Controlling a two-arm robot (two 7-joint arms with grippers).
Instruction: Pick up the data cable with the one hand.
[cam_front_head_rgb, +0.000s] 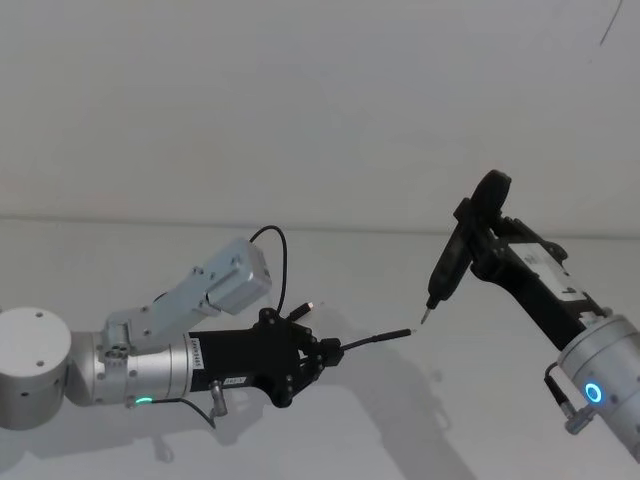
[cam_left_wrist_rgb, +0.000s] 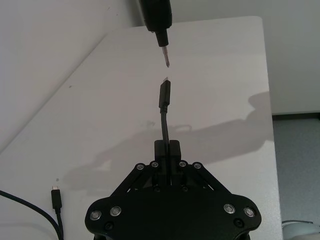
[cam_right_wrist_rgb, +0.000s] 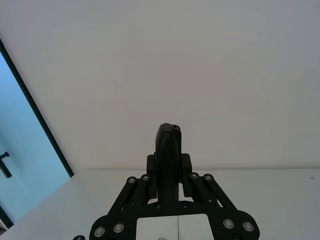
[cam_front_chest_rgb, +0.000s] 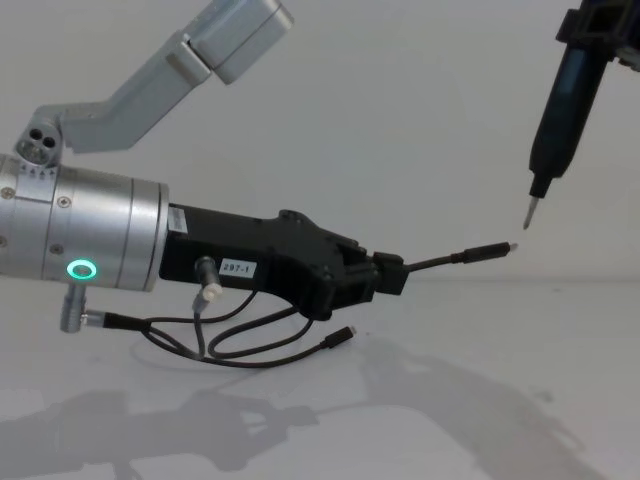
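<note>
1. Left gripper (cam_front_head_rgb: 326, 352) (the black one on the silver cylinder with the green ring) sat low over the table (cam_front_head_rgb: 420, 430), left of centre. Its jaws were clamped on the data cable (cam_front_head_rgb: 378, 340) just behind one plug.
2. That plug stuck out forward past the fingertips, off the table, with its metal tip aimed toward the right side. The rest of the cord looped back around the gripper. The other plug hung in the air just beside it.
3. Pen-like tool (cam_front_head_rgb: 447, 265) hung tip-down on the right. Its point was near the held plug's tip, with a small gap between them.
4. Right gripper (cam_front_head_rgb: 480, 245) was raised at the right, closed around the tool's body.
5. Step: the grasp looked made and the held end was up, and the slack and free plug were off the table too, so I'd call the pick-up done. The next move called for only a steady hold with the clamp kept tight, steering clear of the tool point.
6. Views:
   - The left wrist view showed the tip-to-tip gap lengthwise and the free plug hanging above the table.
   - The chest view showed from the side that the held plug cleared the surface, with the loop sagging under the gripper.
   - The right wrist view confirmed the clamp on the tool.
</note>
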